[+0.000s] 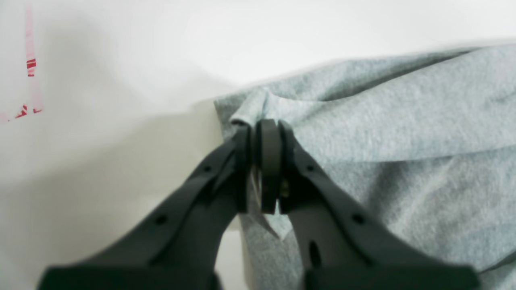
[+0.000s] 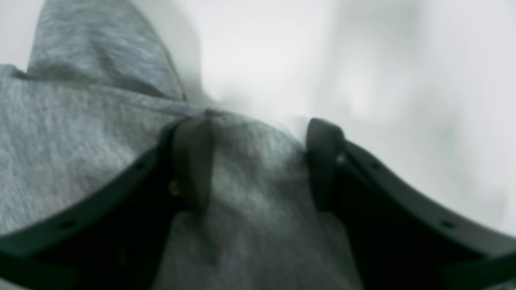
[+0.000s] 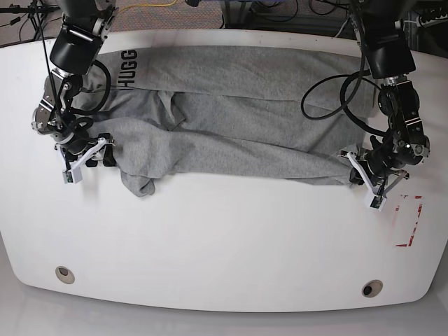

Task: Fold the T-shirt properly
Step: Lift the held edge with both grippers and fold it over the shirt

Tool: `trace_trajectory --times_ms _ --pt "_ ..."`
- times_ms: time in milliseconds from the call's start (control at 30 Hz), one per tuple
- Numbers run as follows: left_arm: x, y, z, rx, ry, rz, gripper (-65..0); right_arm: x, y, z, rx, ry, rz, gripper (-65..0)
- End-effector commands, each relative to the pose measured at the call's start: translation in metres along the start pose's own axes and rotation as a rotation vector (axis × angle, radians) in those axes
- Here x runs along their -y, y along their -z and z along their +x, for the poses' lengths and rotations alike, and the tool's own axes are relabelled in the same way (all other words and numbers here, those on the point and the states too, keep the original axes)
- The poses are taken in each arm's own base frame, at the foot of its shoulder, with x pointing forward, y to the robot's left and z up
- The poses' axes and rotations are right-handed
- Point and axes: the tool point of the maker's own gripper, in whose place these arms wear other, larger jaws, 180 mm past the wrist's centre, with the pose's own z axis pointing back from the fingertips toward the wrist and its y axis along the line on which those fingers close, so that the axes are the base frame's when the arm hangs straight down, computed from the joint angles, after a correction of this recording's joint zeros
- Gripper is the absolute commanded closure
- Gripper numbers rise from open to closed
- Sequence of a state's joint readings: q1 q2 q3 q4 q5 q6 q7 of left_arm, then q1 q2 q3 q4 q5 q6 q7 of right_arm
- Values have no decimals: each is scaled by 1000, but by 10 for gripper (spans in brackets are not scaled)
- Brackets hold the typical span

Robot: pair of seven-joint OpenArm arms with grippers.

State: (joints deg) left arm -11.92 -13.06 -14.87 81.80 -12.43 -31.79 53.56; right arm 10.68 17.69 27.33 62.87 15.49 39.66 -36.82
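Note:
The heather-grey T-shirt (image 3: pixel 238 119) lies spread across the white table (image 3: pixel 224 231), folded over lengthways, with black lettering (image 3: pixel 128 68) showing at its far left. My left gripper (image 1: pixel 266 125) is shut on a bunched corner of the T-shirt (image 1: pixel 383 121); in the base view the left gripper (image 3: pixel 348 166) is at the cloth's right front edge. My right gripper (image 2: pixel 258 161) is open, its fingers (image 2: pixel 193 161) astride a hump of the T-shirt (image 2: pixel 80 133); in the base view the right gripper (image 3: pixel 108 150) is at the cloth's left front edge.
Red tape marks (image 3: pixel 409 220) lie on the table right of the left gripper and show in the left wrist view (image 1: pixel 30 68). Two round holes (image 3: pixel 64 274) (image 3: pixel 372 288) sit near the front edge. Cables hang beyond the table's back edge.

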Motion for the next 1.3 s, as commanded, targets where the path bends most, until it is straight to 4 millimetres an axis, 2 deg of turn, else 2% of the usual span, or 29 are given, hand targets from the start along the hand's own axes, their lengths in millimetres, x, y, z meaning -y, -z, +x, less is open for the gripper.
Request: trace_trajectory --times_ms 0,33,67,100,233,367,533,800,1067,1167,1267 --pt "-9 -7 19 53 13 21 -17 -3 0 7 -3 -26 8 -205" --pt "-10 -7 20 54 7 25 -17 -2 0 7 -4 -28 7 -120" --pt "-10 -7 20 54 7 25 -17 -3 0 7 -5 -29 8 -86" --pt "-10 -7 20 54 5 26 -15 -2 0 8 -6 -34 6 0" --pt "-12 -7 22 60 -7 34 -15 7 -5 15 -10 -77 -27 -16" --pt "-12 -9 28 77 -16 38 -15 8 -14 35 21 -141 -56 0" --pt "-15 -22 60 154 15 61 0 4 -30 61 62 -222 -90 0" --pt "-15 -41 80 196 59 93 0 3 -58 88 56 -330 -157 0" --pt "-22 -69 89 214 113 145 0 -8 -76 102 84 -403 -190 0" --pt "-26 -82 93 232 130 173 0 -10 -83 101 72 -425 -205 0" --pt "-30 -92 92 236 147 196 0 -8 -96 104 75 -442 -240 0"
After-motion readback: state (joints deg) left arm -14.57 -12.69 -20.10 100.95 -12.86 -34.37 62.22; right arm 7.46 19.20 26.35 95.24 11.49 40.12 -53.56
